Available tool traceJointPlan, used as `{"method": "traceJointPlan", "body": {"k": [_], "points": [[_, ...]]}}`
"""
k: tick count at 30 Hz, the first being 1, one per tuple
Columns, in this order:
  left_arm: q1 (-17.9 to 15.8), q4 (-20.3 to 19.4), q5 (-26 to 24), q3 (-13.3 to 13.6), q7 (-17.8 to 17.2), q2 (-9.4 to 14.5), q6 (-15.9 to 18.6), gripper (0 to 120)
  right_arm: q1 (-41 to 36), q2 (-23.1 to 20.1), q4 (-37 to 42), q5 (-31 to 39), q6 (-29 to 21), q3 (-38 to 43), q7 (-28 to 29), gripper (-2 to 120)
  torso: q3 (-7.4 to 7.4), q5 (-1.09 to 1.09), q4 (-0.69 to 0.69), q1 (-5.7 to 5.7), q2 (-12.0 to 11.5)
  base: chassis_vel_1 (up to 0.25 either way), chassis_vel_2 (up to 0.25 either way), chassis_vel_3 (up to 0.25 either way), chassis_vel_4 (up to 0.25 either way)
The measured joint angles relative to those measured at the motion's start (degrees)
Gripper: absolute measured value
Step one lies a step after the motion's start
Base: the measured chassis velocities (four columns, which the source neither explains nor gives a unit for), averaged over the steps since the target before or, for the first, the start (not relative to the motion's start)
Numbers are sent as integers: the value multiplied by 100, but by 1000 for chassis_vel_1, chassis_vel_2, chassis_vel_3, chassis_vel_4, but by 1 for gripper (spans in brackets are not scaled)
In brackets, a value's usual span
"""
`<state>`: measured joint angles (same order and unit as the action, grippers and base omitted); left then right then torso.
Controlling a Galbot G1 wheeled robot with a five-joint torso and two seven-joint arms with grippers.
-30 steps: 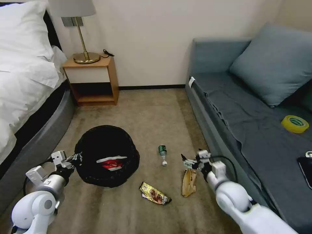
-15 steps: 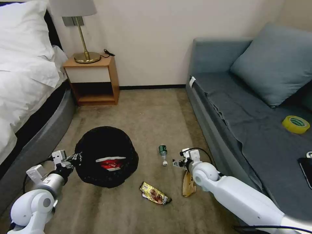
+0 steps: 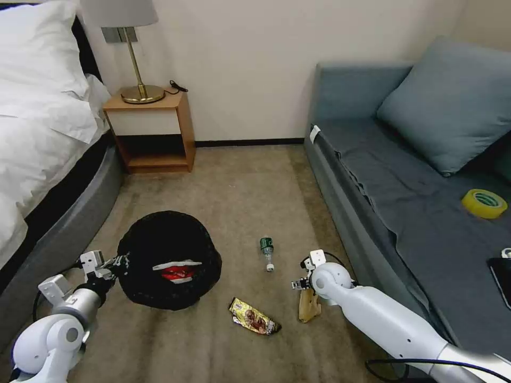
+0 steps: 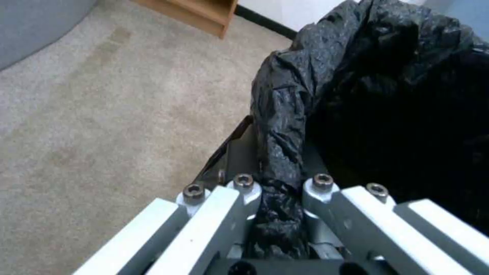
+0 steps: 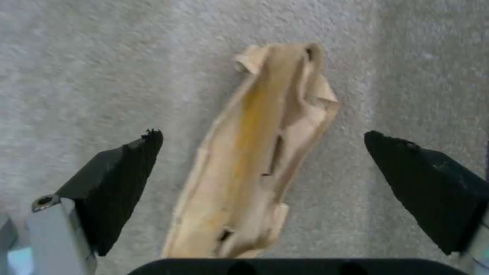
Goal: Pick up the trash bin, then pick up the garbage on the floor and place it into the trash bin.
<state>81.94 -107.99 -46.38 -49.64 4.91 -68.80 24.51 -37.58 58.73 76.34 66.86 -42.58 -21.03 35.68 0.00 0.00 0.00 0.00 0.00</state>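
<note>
The trash bin (image 3: 167,260), round and lined with a black bag, is held up off the carpet at the left. A red-and-white snack packet (image 3: 178,270) lies inside it. My left gripper (image 3: 120,261) is shut on the bin's bagged rim (image 4: 282,152). My right gripper (image 3: 304,287) points down over the tan paper scrap (image 3: 308,307). It is open (image 5: 261,134), one finger on each side of the scrap (image 5: 259,160) and just above the carpet. A gold-brown foil wrapper (image 3: 254,316) and a small green-labelled bottle (image 3: 267,252) lie between the bin and the scrap.
A bed (image 3: 48,159) runs along the left and a wooden nightstand (image 3: 151,130) with a lamp stands at the back wall. The grey sofa (image 3: 426,202) on the right holds a yellow tape roll (image 3: 483,203) and a black phone (image 3: 503,279). Open carpet lies beyond the bottle.
My right arm has dropped and its gripper has turned to point down over the paper scrap. The bin and my left gripper have shifted slightly to the left.
</note>
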Motion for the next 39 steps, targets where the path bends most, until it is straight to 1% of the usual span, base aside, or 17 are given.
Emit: {"method": "traceJointPlan", "body": {"k": [7, 10, 17, 20, 21, 22, 25, 26, 27, 30, 31, 33, 36, 37, 39], "points": [[3, 18, 42, 3, 0, -63, 2, 4, -16, 146, -383, -180, 2, 125, -247, 100, 0, 0, 0, 0, 0, 0, 0, 0, 0], [7, 62, 58, -14, 0, -82, 1, 4, -33, 269, -652, -418, 11, 172, -448, 100, 0, 0, 0, 0, 0, 0, 0, 0, 0], [9, 132, 84, -54, 0, -111, -13, 4, -29, 506, -1005, -569, 24, 223, -520, 100, 0, 0, 0, 0, 0, 0, 0, 0, 0], [8, 150, 100, -61, 2, -123, -17, 4, -24, 592, -1133, -657, 87, 229, -598, 98, 0, 0, 0, 0, 0, 0, 0, 0, 0], [3, 157, 103, -62, 2, -125, -17, 4, -23, 619, -1161, -671, 90, 237, -611, 94, -1, 0, 0, 0, 0, 0, 0, 0, 0], [3, 157, 103, -62, 2, -125, -17, 4, -23, 619, -1161, -671, 90, 237, -611, 94, -1, 0, 0, 0, 0, 0, 0, 0, 0], [-17, 188, 115, -63, 3, -126, -17, 4, -23, 699, -1259, -691, 102, 269, -654, 77, 0, -1, 0, 0, 0, 0, 0, 0, 0], [-21, 193, 118, -63, 4, -126, -17, 4, -24, 715, -1276, -693, 105, 281, -662, 74, 0, 0, 0, 0, 0, 0, 0, 0, 0], [-21, 193, 118, -63, 4, -126, -17, 4, -24, 715, -1276, -693, 105, 281, -662, 74, 0, 0, 0, 0, 0, 0, 0, 0, 0], [-24, 215, 126, -58, 13, -131, -18, 4, -37, 768, -1357, -719, 132, 306, -697, 61, 0, 0, 0, 0, 0, 0, 0, 0, 0], [-24, 215, 126, -58, 13, -131, -18, 4, -37, 768, -1357, -719, 132, 306, -697, 61, 0, 0, 0, 0, 0, 0, 0, 0, 0], [-23, 224, 130, -53, 19, -133, -19, 4, -43, 789, -1392, -740, 148, 319, -718, 52, 0, 0, 0, 0, 0, 0, 0, 0, 0], [-22, 227, 131, -52, 22, -136, -20, 4, -47, 802, -1412, -752, 163, 327, -722, 49, 0, -1, 0, 0, 1, 0, 0, 0, 0], [-22, 228, 132, -50, 24, -137, -20, 4, -50, 812, -1426, -761, 171, 332, -723, 41, 0, -1, 0, 0, 1, 0, 0, 0, 0], [-21, 230, 134, -47, 27, -140, -21, 4, -53, 833, -1467, -782, 187, 346, -731, 32, -1, 0, 0, 0, 1, 0, 0, 0, 0]]}}
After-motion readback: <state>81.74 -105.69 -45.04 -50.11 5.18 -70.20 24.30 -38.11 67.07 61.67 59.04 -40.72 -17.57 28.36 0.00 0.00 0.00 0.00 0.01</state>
